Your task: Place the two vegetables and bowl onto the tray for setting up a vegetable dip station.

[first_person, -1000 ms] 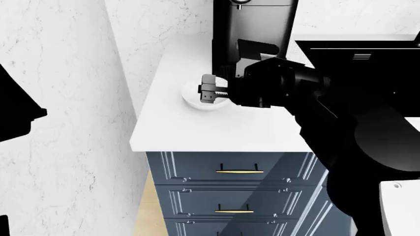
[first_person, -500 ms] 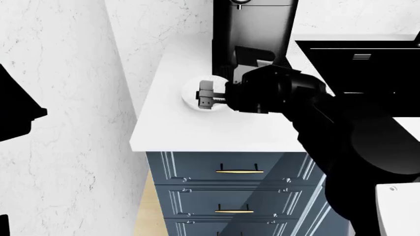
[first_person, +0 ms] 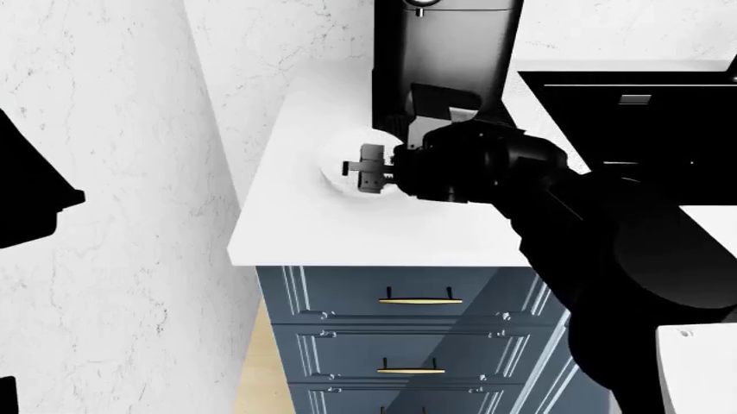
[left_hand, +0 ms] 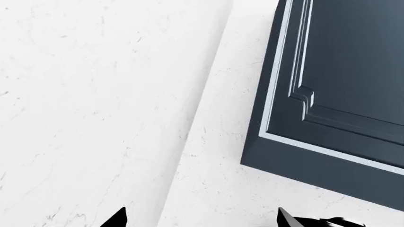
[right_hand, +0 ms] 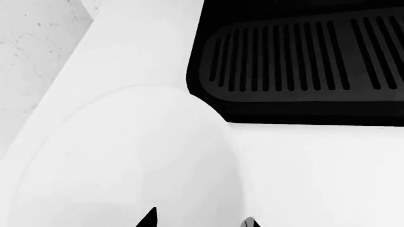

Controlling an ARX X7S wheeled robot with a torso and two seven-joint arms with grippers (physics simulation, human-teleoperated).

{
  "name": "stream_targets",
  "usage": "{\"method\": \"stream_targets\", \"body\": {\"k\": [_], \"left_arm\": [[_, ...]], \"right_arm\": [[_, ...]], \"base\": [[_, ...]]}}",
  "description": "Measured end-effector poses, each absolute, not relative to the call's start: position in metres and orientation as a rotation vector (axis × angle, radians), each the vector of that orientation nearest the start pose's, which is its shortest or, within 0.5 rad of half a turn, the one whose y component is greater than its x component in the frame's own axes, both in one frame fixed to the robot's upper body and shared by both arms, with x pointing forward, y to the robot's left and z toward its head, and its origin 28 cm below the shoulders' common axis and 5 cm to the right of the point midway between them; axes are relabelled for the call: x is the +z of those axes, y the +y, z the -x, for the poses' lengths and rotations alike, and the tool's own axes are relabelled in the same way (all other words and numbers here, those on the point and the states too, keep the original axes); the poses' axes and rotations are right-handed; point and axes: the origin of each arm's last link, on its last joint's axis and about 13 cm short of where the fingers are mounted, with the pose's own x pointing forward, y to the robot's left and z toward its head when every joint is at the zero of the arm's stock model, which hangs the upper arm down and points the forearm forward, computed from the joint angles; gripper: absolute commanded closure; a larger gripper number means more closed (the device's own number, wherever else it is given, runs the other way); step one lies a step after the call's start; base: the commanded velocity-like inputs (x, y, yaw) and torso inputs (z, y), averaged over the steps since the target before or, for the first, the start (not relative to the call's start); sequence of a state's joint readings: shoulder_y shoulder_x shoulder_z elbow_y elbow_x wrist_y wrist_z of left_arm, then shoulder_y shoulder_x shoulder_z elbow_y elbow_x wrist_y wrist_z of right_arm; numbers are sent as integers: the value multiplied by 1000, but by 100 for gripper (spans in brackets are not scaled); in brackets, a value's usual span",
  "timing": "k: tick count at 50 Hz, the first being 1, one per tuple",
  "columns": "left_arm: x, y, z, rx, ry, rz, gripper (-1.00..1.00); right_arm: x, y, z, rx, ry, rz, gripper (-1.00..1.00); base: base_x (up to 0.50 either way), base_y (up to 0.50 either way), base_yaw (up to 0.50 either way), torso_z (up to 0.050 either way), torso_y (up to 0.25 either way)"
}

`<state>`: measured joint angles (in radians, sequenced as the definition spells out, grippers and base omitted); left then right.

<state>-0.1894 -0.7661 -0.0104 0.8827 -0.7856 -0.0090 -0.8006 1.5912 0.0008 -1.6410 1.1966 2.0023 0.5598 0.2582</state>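
One right arm [first_person: 599,233] reaches across, fingers [first_person: 371,155] over the bowl [first_person: 341,164].

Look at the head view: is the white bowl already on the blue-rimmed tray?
No. The bowl sits on the white countertop beside the black machine, under the right gripper; no tray is in view.

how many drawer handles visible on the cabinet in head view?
3. Top gold handle and middle one are fully visible; a third is cut by the frame's bottom edge. More may be hidden.
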Motion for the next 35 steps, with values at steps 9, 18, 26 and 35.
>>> {"method": "stream_targets", "body": {"k": [9, 18, 26, 35], "left_arm": [[238, 255, -168, 140, -754, 269, -100], [238, 255, -168, 138, -754, 268, -100], [238, 254, -168, 137, -754, 268, -100], [239, 254, -168, 135, -755, 267, -100]], "right_arm": [[237, -25, -406, 197, 610, -150, 100], [242, -24, -408, 201, 576, -204, 100], [257, -29, -413, 172, 504, -213, 100], [273, -36, -416, 146, 434, -210, 100]], "base": [[0, 0, 0, 0, 0], [0, 0, 0, 0, 0], [0, 0, 0, 0, 0], [0, 0, 0, 0, 0]]}}
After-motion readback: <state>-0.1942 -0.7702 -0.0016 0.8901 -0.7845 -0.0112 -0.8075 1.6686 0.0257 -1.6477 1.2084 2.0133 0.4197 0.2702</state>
